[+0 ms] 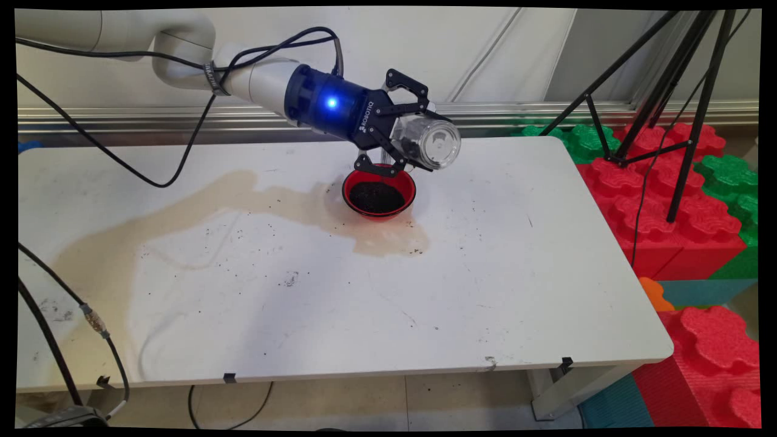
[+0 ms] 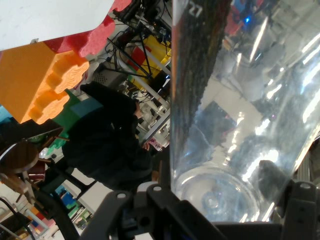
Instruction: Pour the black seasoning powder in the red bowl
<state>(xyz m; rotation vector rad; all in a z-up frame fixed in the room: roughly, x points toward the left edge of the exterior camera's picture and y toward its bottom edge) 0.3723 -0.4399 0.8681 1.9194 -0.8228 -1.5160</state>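
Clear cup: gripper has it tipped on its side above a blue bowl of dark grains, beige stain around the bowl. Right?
One error: the bowl is red, not blue, as the main view shows. The rest holds: the gripper is shut on the clear cup, tipped on its side above the bowl, dark grains lie in it, and a beige stain spreads on the table around it.

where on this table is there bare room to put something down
Free: the table right of the red bowl, and its near half toward the front edge. Crowded: the far middle, where the gripper holds a clear cup tilted above the bowl. A tan stain runs left from the bowl.
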